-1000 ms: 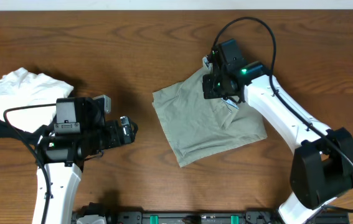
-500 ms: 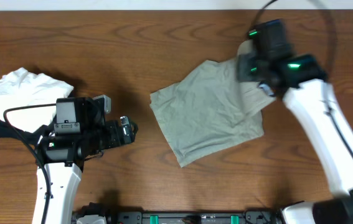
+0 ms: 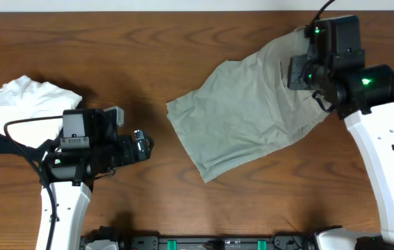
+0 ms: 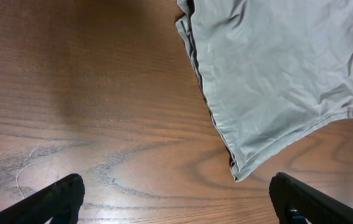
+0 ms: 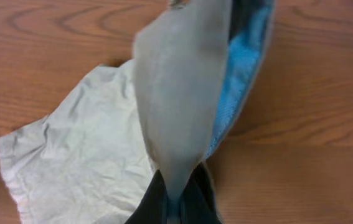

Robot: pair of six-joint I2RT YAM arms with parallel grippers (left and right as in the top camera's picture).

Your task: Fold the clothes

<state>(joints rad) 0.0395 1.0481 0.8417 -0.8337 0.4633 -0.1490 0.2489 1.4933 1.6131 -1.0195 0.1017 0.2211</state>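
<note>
**Garment axis and grippers.** The clothes [image 3: 245, 118] lie right of centre on the table [image 3: 148, 42], with the long axis running from the near-left hem to the far-right corner. The right gripper [image 3: 299, 69] is clamped on that far-right corner and holds it lifted. The left gripper [image 3: 143, 144], fingers spread and empty, sits left of the hem, apart from it. A fold would probably run near-leftward, led by the right arm.

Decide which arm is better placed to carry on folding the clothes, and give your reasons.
Right: the right claw is shut on a raised edge of the clothes; the left claw is open over the table, beside the garment, holding nothing.
</note>
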